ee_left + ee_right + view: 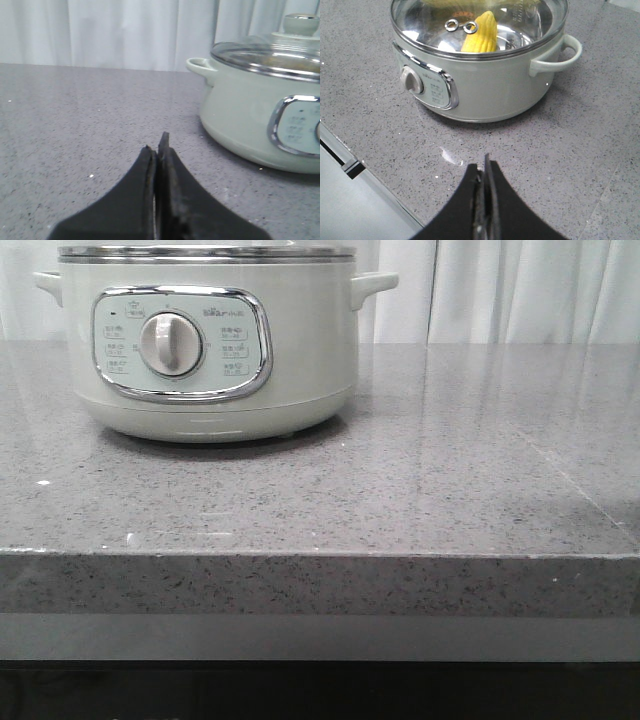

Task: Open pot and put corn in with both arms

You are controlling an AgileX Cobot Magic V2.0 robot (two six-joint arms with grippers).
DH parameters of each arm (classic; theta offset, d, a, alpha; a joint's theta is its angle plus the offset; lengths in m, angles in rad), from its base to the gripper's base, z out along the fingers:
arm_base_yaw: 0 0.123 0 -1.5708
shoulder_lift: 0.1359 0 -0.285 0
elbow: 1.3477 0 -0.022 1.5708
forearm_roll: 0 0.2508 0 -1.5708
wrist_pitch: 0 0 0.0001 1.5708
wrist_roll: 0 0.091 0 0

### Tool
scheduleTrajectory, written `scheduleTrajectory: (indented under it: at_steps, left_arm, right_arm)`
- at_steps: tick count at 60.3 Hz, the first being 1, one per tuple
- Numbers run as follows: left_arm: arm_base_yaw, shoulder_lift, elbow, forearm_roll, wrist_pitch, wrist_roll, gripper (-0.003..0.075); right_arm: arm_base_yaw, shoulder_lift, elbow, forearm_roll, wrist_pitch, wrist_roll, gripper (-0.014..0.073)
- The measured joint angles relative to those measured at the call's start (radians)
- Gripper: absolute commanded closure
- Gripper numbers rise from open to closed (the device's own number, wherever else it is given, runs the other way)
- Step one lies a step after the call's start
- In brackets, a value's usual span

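We saw the pot (205,340) standing on the grey speckled counter (420,490), toward its left rear in the front view, its chrome-framed control panel (182,343) and round dial (170,343) facing the camera. The glass lid (479,25) sat closed on the steel rim, with its knob (301,22) visible on top in the left wrist view. Through the glass, in the right wrist view, we could make out the corn (481,34) inside the pot — yellow, tapered, lying under the lid. One side handle (560,52) stuck out clear of the body.

The left gripper (159,150) was clenched, its black fingers pressed together with nothing between them; it hung over bare counter, apart from the pot. The right gripper (483,167) was likewise pinched closed and held nothing — it stood above the counter in front of the pot, touching neither pot nor lid.
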Motion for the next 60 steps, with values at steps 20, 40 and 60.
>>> scheduleTrajectory:
  at_steps: [20, 40, 60]
  left_arm:
    - [0.018, -0.105, 0.133, -0.035, -0.154, 0.0, 0.0741]
    - [0.029, -0.105, 0.133, -0.038, -0.154, -0.002, 0.0741]
    - [0.029, -0.105, 0.133, -0.038, -0.154, -0.002, 0.0741]
  right_arm:
    - [0.0, 0.0, 0.0, 0.0, 0.0, 0.0, 0.0662]
    - [0.0, 0.0, 0.0, 0.0, 0.002, 0.0, 0.0662]
    - [0.0, 0.0, 0.0, 0.0, 0.002, 0.0, 0.0662]
